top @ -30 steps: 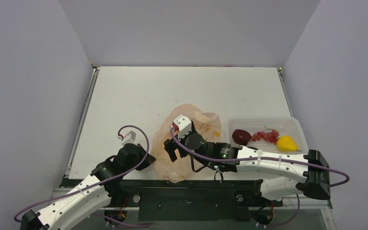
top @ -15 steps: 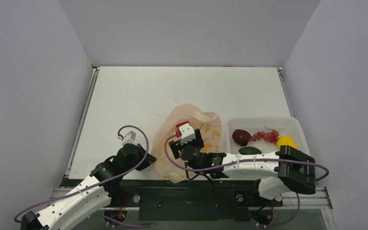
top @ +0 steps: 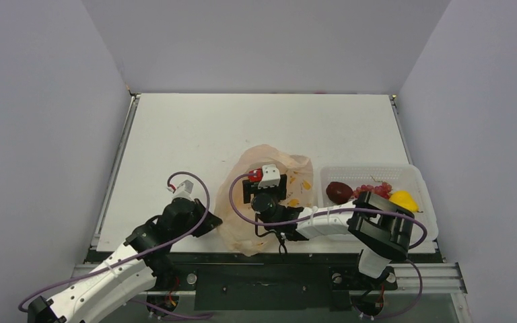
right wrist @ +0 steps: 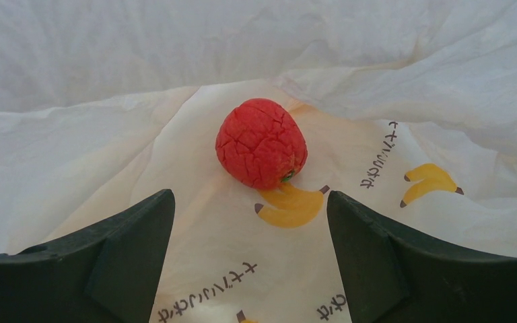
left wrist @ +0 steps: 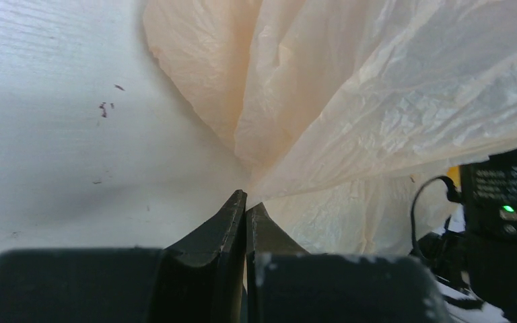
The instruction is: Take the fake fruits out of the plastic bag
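Right wrist view, red ball (right wrist: 261,142) mid-frame on plastic bag (right wrist: 350,148), right gripper (right wrist: 249,205) jaws wide apart, left gripper (left wrist: 245,202) pinching its edge

White arm links (top: 108,282), black joints (top: 384,232), looping purple cables (top: 190,173), dark wedge-shaped jaws.

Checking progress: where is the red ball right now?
In the right wrist view the red ball lies in the plastic bag, centred just ahead of the open right gripper, next to a printed banana.
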Action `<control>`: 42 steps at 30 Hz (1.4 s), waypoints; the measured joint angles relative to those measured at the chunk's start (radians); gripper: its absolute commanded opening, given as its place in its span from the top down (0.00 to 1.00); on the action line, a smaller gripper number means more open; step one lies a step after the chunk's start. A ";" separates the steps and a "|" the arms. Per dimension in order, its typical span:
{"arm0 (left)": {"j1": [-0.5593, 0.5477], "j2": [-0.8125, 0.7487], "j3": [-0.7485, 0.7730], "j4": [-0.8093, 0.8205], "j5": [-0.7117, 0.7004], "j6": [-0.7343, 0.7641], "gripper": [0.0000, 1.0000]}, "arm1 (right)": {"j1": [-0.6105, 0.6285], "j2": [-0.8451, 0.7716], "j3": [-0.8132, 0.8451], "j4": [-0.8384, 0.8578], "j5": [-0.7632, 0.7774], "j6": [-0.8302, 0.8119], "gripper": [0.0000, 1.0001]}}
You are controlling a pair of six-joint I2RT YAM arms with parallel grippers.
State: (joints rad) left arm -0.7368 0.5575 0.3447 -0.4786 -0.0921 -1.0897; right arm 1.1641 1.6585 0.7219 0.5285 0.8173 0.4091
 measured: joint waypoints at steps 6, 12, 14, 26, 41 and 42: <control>0.000 -0.029 0.101 -0.043 0.040 0.011 1.00 | -0.042 0.002 0.000 0.028 -0.039 0.032 0.19; 0.000 -0.022 0.181 -0.056 0.076 0.031 1.00 | -0.050 0.008 0.005 0.047 -0.079 0.060 0.17; 0.000 -0.013 0.181 -0.063 0.089 0.032 1.00 | -0.055 0.021 0.016 0.047 -0.089 0.076 0.15; 0.000 0.017 0.150 -0.065 0.120 0.037 1.00 | -0.160 0.147 0.091 0.047 -0.158 0.143 0.13; 0.000 0.038 0.108 -0.049 0.135 0.035 1.00 | -0.216 0.290 0.224 0.023 -0.268 0.171 0.28; 0.000 0.036 0.106 -0.048 0.135 0.035 1.00 | -0.216 0.293 0.230 0.020 -0.272 0.171 0.30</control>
State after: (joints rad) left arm -0.7368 0.5938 0.4511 -0.5266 0.0429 -1.0546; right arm 0.9485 1.9514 0.9520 0.5484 0.5457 0.5800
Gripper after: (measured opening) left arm 0.004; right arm 0.755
